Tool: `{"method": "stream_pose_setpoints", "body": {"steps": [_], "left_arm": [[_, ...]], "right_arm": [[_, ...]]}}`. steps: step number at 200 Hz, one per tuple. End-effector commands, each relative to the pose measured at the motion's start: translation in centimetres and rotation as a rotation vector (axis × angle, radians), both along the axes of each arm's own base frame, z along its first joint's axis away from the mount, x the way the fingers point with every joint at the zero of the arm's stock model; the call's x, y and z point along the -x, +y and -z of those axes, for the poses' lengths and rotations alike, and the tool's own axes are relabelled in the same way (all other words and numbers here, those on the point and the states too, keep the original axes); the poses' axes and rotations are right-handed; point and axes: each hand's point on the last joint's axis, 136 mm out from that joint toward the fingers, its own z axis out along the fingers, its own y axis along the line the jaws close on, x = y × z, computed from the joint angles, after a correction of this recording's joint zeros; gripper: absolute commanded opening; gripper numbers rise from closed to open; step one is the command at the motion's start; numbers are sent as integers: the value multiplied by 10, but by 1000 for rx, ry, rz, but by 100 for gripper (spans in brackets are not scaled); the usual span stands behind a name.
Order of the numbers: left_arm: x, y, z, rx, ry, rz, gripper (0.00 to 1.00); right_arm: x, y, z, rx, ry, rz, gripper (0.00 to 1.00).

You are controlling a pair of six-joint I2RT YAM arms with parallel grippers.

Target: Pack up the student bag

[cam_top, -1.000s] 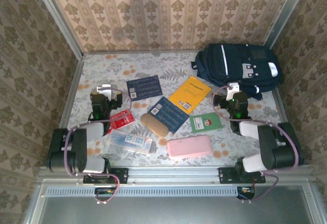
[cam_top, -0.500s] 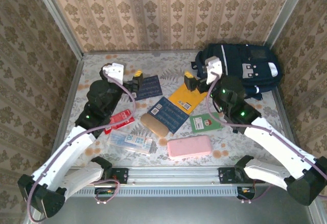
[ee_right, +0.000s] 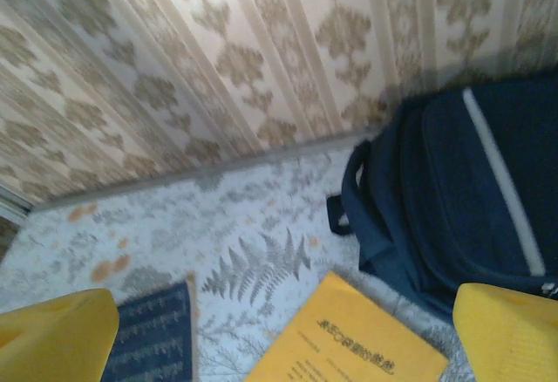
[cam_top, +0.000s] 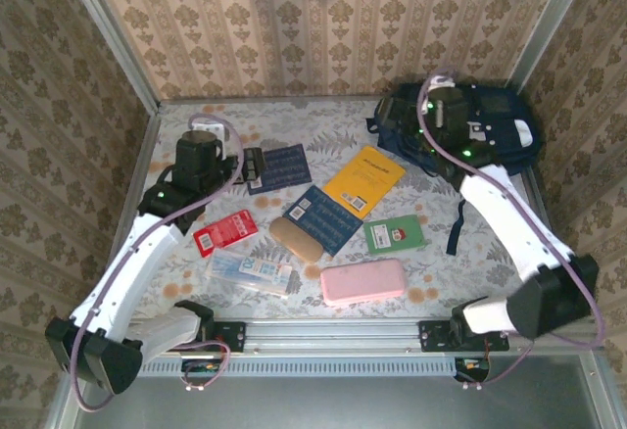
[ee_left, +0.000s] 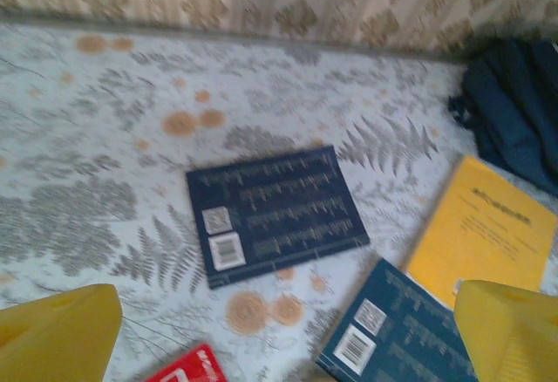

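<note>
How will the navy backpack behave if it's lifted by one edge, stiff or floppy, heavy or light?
The navy backpack is soft fabric lying slumped, so it would probably sag and fold rather than keep its shape. It looks fairly flat, so it is likely light for its size. Its strap loop hangs loose at the side and might trail or snag.

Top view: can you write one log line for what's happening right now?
left gripper: open, near dark blue book | right gripper: open, near student bag | bag: back right corner

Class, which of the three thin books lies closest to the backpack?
The yellow paper booklet, just beside the navy fabric backpack; both dark blue booklets lie further left.
</note>
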Motion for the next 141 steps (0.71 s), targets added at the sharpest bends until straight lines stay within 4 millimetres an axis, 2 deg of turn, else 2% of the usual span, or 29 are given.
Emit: {"method": "stream_pose_setpoints", "body": {"steps": [1,14,45,76,103,141], "left_arm": [[6,-14,22,31,103,66,100],[6,-19,26,30,115,93,100],[8,-21,41,30,130,111,100],[9,-27,46,24,130,145,98],[6,-29,51,23,145,148,97],[6,-32,55,15,148,172,91]], "right_arm": [[-13,-2,46,-5,195,17,100],[-23,-13,60,79,251,28,99],[-54,-48,105,250,454,72,84],[-89,-60,139,370,556,70,70],[-111,-80,159,477,615,139,64],[-130,-94,186,520,675,154,63]]}}
